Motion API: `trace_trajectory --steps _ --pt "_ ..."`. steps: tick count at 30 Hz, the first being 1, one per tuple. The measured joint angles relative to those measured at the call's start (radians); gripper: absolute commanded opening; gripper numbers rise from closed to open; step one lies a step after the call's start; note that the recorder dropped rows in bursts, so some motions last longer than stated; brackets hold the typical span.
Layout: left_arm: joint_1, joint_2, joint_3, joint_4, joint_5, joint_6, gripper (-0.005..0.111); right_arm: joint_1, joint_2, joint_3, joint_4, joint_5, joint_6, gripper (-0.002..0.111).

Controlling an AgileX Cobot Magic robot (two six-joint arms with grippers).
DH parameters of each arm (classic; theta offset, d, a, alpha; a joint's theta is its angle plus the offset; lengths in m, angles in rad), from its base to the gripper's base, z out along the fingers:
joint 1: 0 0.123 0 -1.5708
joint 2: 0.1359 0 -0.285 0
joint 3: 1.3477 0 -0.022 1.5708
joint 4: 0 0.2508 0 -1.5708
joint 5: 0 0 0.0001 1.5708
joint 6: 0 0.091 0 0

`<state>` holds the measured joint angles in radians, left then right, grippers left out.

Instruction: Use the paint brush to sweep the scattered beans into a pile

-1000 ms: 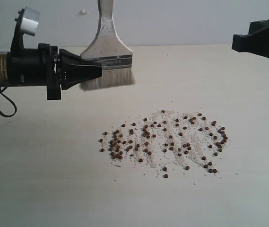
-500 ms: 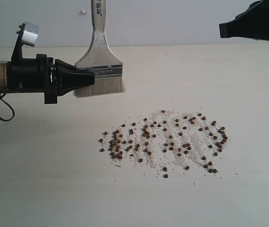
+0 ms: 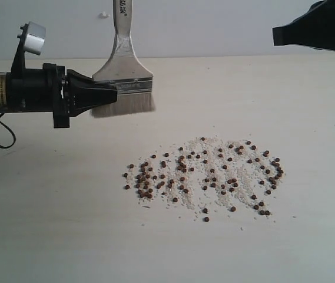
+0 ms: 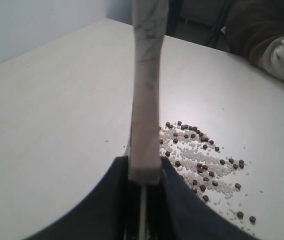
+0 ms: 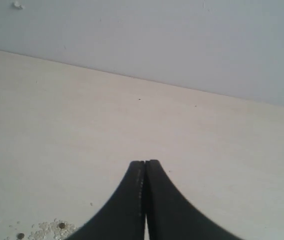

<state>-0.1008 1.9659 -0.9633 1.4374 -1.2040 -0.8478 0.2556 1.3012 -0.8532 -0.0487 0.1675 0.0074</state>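
Our left gripper [image 3: 109, 93] is clamped on the paint brush [image 3: 122, 62] over the table [image 3: 49, 236].
We grip it at its metal band, handle up and bristles [image 3: 124, 106] down; they hang clear of the surface. The beans [image 3: 205, 177] lie scattered among white crumbs, apart from the bristles, nearer the camera. Our right gripper [image 3: 280, 35] hangs high at the right, jaws pressed together.

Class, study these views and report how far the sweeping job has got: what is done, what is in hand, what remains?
Done: the left end effector grips the paint brush at its ferrule, bristles down. In hand: positioning; the bristles are apart from the beans. Left: all the sweeping, as the beans lie spread among white crumbs. The right end effector is shut, empty.
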Motion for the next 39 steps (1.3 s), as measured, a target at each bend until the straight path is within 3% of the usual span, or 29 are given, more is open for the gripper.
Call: trace_trajectory --steps 39 --pt "0.0 -0.006 0.0 0.116 0.0 0.002 0.0 0.0 0.0 0.0 0.002 -0.056 0.014 0.0"
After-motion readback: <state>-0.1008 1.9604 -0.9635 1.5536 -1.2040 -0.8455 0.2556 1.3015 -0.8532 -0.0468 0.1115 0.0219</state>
